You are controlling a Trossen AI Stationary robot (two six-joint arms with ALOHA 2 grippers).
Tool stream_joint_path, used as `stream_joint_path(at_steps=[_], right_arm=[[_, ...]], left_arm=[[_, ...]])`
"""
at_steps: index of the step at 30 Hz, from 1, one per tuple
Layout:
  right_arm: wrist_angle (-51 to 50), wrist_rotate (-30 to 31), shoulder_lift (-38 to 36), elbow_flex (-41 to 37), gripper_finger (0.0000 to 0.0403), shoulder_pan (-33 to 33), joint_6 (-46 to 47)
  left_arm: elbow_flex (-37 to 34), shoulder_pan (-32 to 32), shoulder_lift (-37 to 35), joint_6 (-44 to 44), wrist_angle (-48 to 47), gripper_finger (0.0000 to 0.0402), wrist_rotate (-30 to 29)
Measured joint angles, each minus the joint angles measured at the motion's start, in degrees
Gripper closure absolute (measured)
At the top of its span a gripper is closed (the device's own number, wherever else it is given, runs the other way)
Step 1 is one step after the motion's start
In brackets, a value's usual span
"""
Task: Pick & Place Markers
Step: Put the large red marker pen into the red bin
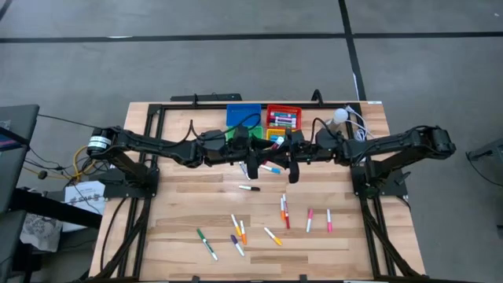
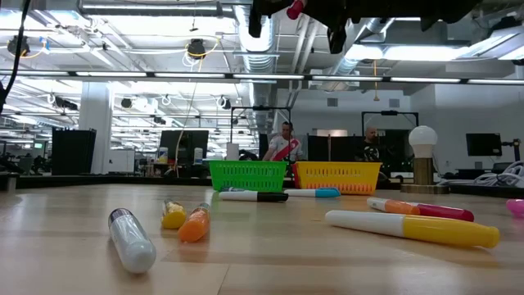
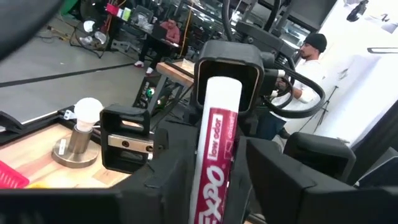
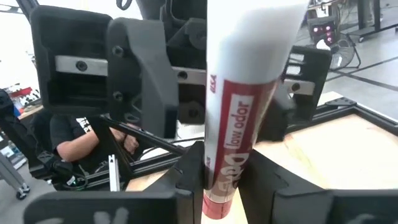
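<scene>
I see a white marker (image 4: 239,112) with red print held in the air mid-worktop, pinched by the right gripper (image 1: 292,169). Left gripper (image 1: 253,165) faces it, jaws spread partway around the barrel. Other markers (image 1: 284,211) lie loose toward the front edge.

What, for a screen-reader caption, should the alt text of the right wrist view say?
A white marker with a red label stands clamped between the dark fingers of the right gripper, filling the middle of the picture. The left gripper faces it close behind, at the marker's far end; a seated person and the wooden table show beyond.
</scene>
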Motion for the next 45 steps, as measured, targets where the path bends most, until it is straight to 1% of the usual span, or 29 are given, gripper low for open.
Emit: stream_joint_path(at_steps=[4, 6, 8, 12, 18, 22, 25, 28, 31, 35, 38, 41, 45], right_arm=[[-2.6, 0.0, 0.0, 0.0, 0.0343, 0.0, 0.0], [-3.8, 0.0, 0.0, 0.0, 0.0343, 0.0, 0.0], [-5.8, -0.1, -0.2, 0.0, 0.0341, -0.3, 0.1], [-10.4, -0.1, -1.0, -0.1, 0.0341, -1.6, 0.1], [-15.4, -0.2, -2.3, 0.0, 0.0341, -6.2, -1.7], [-18.8, -2.6, -2.6, -0.1, 0.0341, -11.0, -1.9], [-21.0, -4.3, -2.7, 0.0, 0.0341, -14.4, -1.9], [-23.0, -4.7, -2.7, 0.3, 0.0341, -17.2, -2.9], [-30.1, -4.6, -2.7, 3.0, 0.0341, -19.7, -6.4], [-39.7, -3.0, -2.7, 8.2, 0.0341, -23.1, -12.3], [-44.6, -2.3, -2.7, 11.9, 0.0341, -26.1, -16.8], [-48.9, -1.4, -2.7, 14.6, 0.0341, -29.2, -20.5], [-52.3, -1.3, -2.7, 17.0, 0.0342, -33.6, -24.6]], left_arm=[[0.0, 0.0, -0.1, 2.0, -0.2, 0.0187, 0.7], [0.0, 0.0, -1.2, 4.8, -2.3, 0.0169, 2.0], [0.0, 0.0, -2.9, 6.4, -6.1, 0.0157, 1.5], [0.0, 0.3, -7.7, 6.6, -15.2, 0.015, -0.8], [-0.2, 0.2, -14.3, 8.1, -25.4, 0.0154, -1.2], [-3.9, -0.1, -17.9, 9.7, -25.1, 0.0155, -1.3], [-8.7, -0.1, -20.9, 9.0, -24.8, 0.0154, -1.3], [-13.8, -0.2, -24.1, 7.0, -23.4, 0.0155, -1.3], [-19.4, -0.8, -27.2, 6.5, -19.9, 0.0156, -1.3], [-26.9, -1.2, -31.3, 6.6, -11.5, 0.0153, -1.3], [-31.8, -1.2, -33.9, 6.8, -6.1, 0.0153, -1.3], [-35.8, -1.2, -36.3, 7.9, -3.5, 0.0153, -1.2], [-39.4, -1.2, -39.1, 7.9, -2.9, 0.0152, -1.2]])
